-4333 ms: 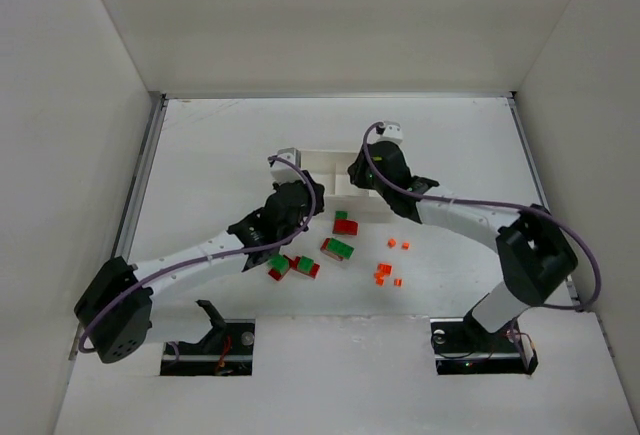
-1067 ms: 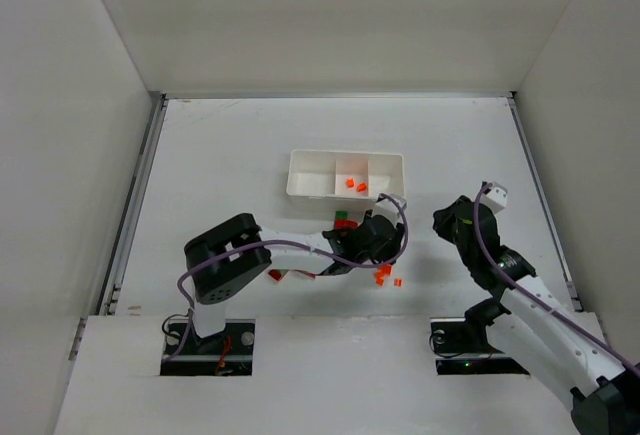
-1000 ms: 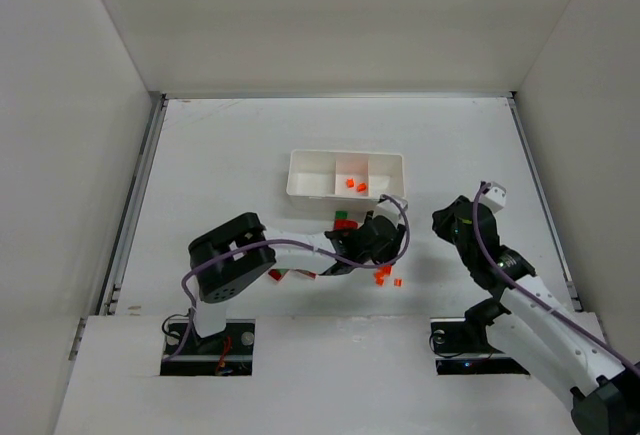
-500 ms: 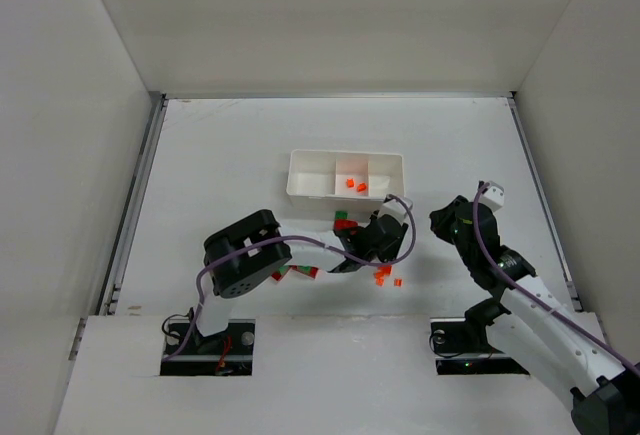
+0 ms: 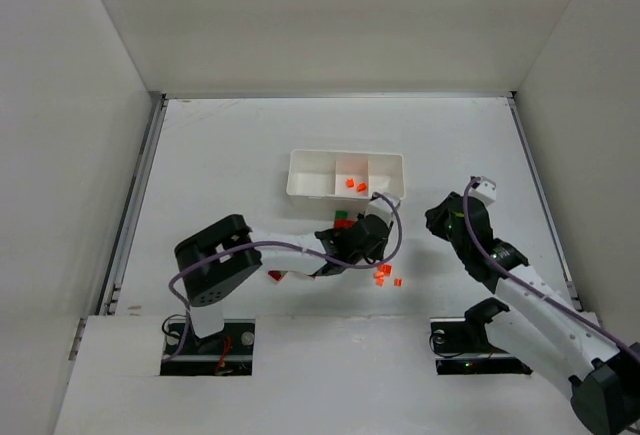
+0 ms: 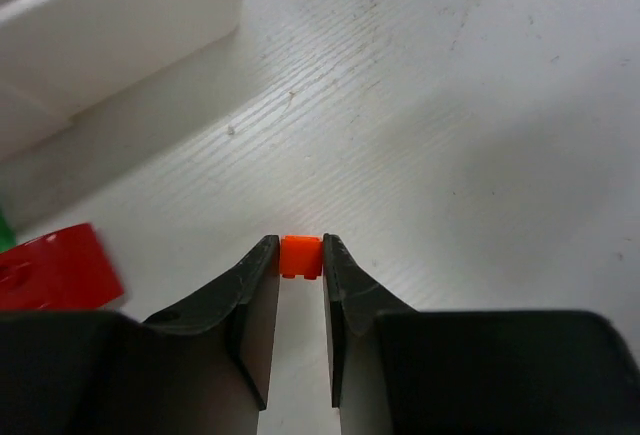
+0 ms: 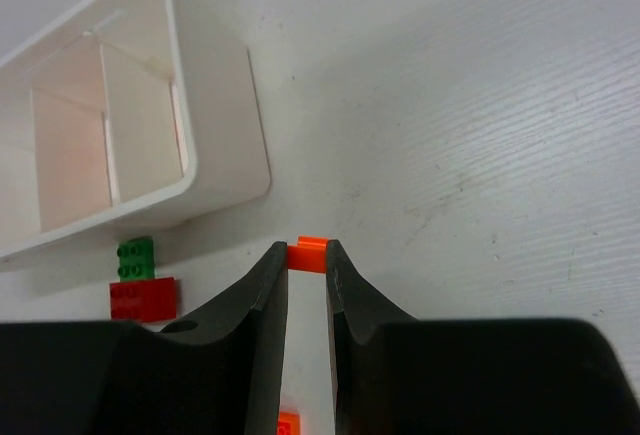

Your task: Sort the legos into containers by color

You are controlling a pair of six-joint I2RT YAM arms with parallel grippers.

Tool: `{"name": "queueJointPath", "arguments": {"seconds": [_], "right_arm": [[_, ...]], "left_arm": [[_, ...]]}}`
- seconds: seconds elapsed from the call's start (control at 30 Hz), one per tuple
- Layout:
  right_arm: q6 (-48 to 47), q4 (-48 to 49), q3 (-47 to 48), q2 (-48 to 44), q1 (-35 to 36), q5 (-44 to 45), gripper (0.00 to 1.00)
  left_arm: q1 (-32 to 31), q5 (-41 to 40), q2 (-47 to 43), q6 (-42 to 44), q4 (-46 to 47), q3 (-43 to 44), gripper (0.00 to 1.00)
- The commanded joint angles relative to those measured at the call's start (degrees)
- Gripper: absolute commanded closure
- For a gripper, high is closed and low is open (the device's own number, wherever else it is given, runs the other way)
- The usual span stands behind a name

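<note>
Tightly, left fingers (image 6: 255, 305) pinch orange piece (image 6: 300, 256) near tray (image 6: 120, 15) corner

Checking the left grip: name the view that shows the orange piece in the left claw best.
Left wrist view: the orange piece sits centred, pinched by the left claw. In the top view the left arm hides it; the right wrist view misses it.
</note>
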Motion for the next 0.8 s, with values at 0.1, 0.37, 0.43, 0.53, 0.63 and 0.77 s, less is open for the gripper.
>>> {"name": "queueJointPath", "arguments": {"seconds": [0.1, 0.37, 0.43, 0.53, 0.63, 0.77], "right_arm": [[-3.08, 9.04, 10.22, 9.22, 5.63, -0.71, 0.78], [-5.9, 16.78, 23.58, 30.31, 11.08, -2.55, 0.78], [-6.16, 18.8, 25.95, 34.36, 11.35, -2.99, 0.79], [-6.34, 20.04, 30.08, 39.99, 11.35, -4.31, 0.79], [-6.6, 20.3, 33.95, 45.09, 11.35, -5.54, 0.79], [-6.6, 19.78, 37.04, 50.19, 11.35, -5.54, 0.71]], "left_arm": [[2.55, -2.8, -17.93, -2.8, 3.42, -7.37, 0.82], [9.76, -5.88, -33.94, -6.41, 2.1, -16.61, 0.8], [11.87, -5.35, -35.88, -6.76, 1.4, -17.31, 0.8], [14.33, -4.65, -37.2, -7.12, 0.35, -17.49, 0.8], [15.91, -3.51, -37.12, -7.12, 0.87, -17.05, 0.79], [17.23, -2.19, -34.4, -7.21, 1.57, -14.78, 0.79]]}}
